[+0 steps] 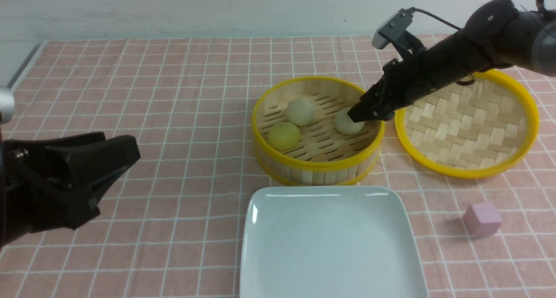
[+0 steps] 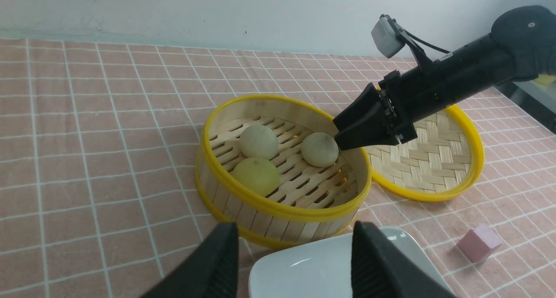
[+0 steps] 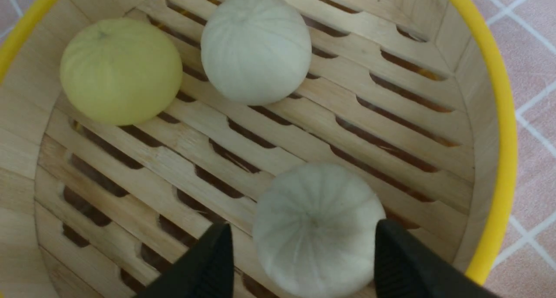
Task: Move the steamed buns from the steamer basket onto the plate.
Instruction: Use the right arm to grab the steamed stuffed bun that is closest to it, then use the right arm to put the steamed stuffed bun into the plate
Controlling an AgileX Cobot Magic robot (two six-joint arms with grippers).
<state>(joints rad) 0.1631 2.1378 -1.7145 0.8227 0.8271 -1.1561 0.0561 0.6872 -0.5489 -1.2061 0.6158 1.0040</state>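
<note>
The steamer basket [image 1: 317,165] stands mid-table with three steamed buns on its slatted floor: a beige one [image 1: 299,111] at the back, a yellow one [image 1: 283,135] at the front left, and a second beige one [image 1: 347,123] on the right. My right gripper [image 1: 358,114] reaches down into the basket, open. Its fingers straddle the right beige bun [image 3: 317,228]; one finger touches it and the other stands slightly off. The white plate [image 1: 330,246] lies in front of the basket, bare. My left gripper [image 1: 117,172] hovers open and holds nothing at the left, well clear of the plate.
The shallow woven lid [image 1: 467,124] with a yellow rim lies right of the basket, under my right arm. A pink cube [image 1: 482,219] sits on the checked cloth to the right of the plate. A wall runs along the table's far edge.
</note>
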